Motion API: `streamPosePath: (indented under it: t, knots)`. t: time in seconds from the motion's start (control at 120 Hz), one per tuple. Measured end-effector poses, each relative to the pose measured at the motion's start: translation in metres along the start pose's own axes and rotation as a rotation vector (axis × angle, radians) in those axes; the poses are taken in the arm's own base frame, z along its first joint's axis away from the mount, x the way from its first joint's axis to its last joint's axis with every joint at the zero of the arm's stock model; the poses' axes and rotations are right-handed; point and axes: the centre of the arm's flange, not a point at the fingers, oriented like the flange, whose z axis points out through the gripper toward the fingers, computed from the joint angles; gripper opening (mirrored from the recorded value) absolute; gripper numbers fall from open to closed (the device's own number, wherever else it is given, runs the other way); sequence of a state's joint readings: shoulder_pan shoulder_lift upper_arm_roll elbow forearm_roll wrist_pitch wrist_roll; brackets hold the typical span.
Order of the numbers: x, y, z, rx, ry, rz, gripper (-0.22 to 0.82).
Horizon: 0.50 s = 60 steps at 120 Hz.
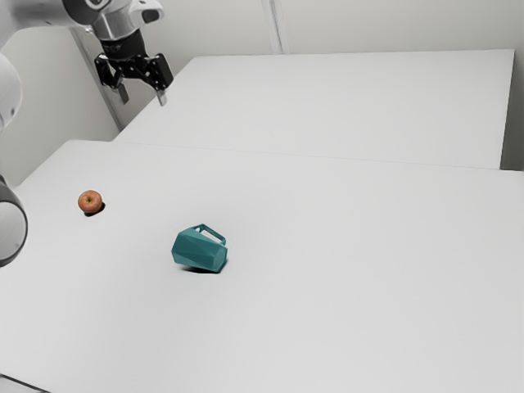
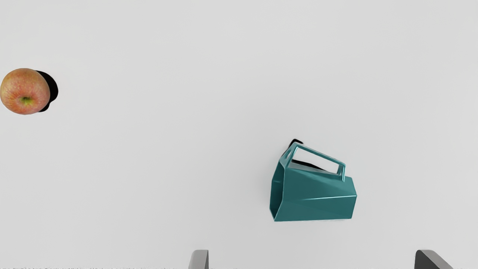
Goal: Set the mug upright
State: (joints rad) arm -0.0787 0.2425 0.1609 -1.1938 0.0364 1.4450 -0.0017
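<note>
In the exterior view my gripper (image 1: 142, 96) hangs high above the table at the upper left, well away from the mug. A teal faceted mug (image 1: 199, 250) lies on its side on the table, its base facing the exterior view's right and its handle up and away from that camera. The wrist view shows the same mug (image 2: 317, 198) lying with its dark mouth facing the side where the apple is. My gripper (image 2: 312, 257) is open there, fingertips wide apart with nothing held between them.
A red-yellow apple (image 1: 90, 201) sits on the white table (image 1: 344, 270), toward the exterior view's left from the mug. In the wrist view the apple (image 2: 24, 91) lies well apart from the mug.
</note>
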Motion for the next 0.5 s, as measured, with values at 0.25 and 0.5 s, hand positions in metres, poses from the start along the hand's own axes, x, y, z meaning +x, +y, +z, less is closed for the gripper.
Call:
streamPosePath:
  t: [0.25,0.5]
  knots:
    - [-0.023,-0.025,0.060,-0.189,-0.129,-0.051,0.60]
    - [-0.058,-0.059,0.204,-0.595,-0.244,-0.194,0.60]
